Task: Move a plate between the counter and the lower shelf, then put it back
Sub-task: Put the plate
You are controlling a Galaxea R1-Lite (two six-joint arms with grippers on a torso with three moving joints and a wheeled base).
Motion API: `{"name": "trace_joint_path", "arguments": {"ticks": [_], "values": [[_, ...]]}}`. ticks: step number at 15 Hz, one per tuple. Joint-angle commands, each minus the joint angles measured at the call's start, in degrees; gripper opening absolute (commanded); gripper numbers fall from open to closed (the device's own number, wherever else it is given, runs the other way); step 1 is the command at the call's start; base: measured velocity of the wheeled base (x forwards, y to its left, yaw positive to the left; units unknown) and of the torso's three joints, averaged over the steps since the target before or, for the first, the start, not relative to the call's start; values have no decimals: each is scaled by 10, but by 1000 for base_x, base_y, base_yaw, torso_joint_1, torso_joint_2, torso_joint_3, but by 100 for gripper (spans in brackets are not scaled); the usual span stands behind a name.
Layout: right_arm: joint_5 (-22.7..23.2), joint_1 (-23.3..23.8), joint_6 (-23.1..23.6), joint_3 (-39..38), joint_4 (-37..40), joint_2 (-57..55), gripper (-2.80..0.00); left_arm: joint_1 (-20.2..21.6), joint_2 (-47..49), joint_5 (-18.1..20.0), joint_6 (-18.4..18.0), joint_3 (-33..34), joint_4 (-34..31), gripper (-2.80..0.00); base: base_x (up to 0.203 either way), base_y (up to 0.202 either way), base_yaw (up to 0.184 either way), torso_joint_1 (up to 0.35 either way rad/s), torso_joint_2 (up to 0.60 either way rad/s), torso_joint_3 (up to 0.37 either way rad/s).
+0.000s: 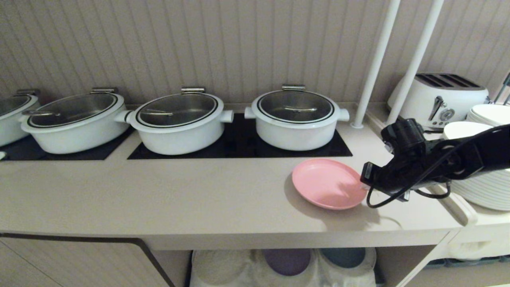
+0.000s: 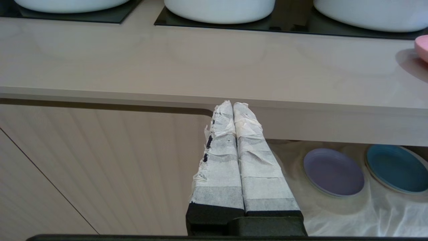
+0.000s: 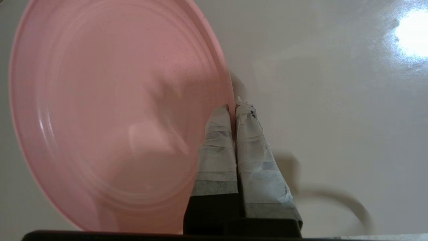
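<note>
Here the pink plate (image 1: 327,183) sits on the counter (image 1: 179,195), in front of the rightmost white pot (image 1: 295,116), its right edge pinched by the right gripper (image 3: 234,108) — one taped finger inside the rim, one outside. The left gripper (image 2: 233,105) hangs below the counter's front edge, fingers pressed together and empty, near the lower shelf (image 2: 334,214) — where a purple plate (image 2: 333,171) and a blue plate (image 2: 396,168) lie on white cloth.
</note>
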State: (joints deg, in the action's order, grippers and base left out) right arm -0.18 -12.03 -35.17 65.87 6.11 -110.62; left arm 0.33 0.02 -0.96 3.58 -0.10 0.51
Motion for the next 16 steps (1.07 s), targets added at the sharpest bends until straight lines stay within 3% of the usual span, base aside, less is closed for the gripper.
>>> {"name": "trace_joint_path", "arguments": {"ticks": [1,10,16], "values": [[1,0,2,-2,1,10,0,0,1,0,0,0,0,-280,0,0,0,0,0,0],[1,0,3,-14,2,40,0,0,1,0,0,0,0,-280,0,0,0,0,0,0],[0,-1,25,-85,4,132,0,0,1,0,0,0,0,-280,0,0,0,0,0,0]]}}
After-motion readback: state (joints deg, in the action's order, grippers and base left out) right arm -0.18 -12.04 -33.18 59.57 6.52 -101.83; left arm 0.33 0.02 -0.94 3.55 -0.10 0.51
